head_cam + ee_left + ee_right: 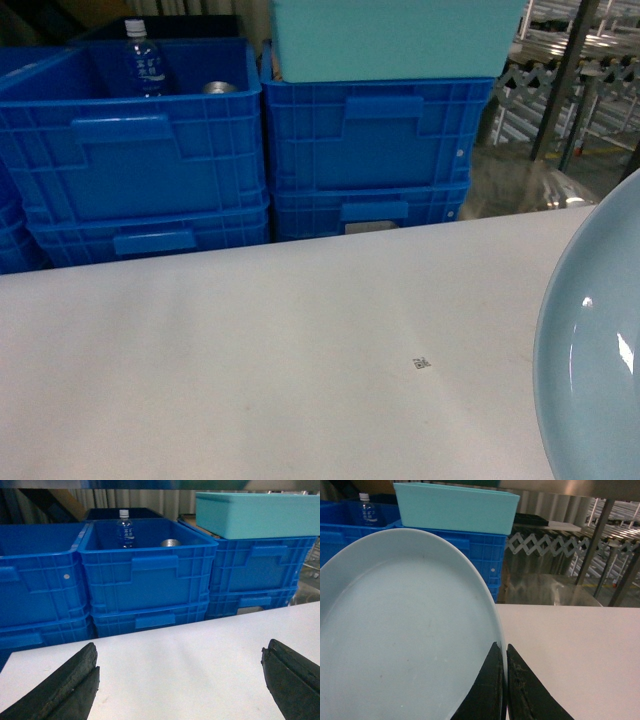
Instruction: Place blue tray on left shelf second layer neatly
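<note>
A: Pinching the tray [405, 640] by its rim, the right gripper [506, 690] has its two black fingers [487, 690] nearly together, the rim thin between them.

B: And the left gripper [180, 680]?

A: Spread wide, nothing in it, low over the white table [175, 665].

B: Does the head view show either gripper?

A: No. Only a slice of tray at its right edge, above the table. The right wrist view shows most of the dish: hollow side facing the camera, long axis running away from the fingers toward the crates [475, 555].
</note>
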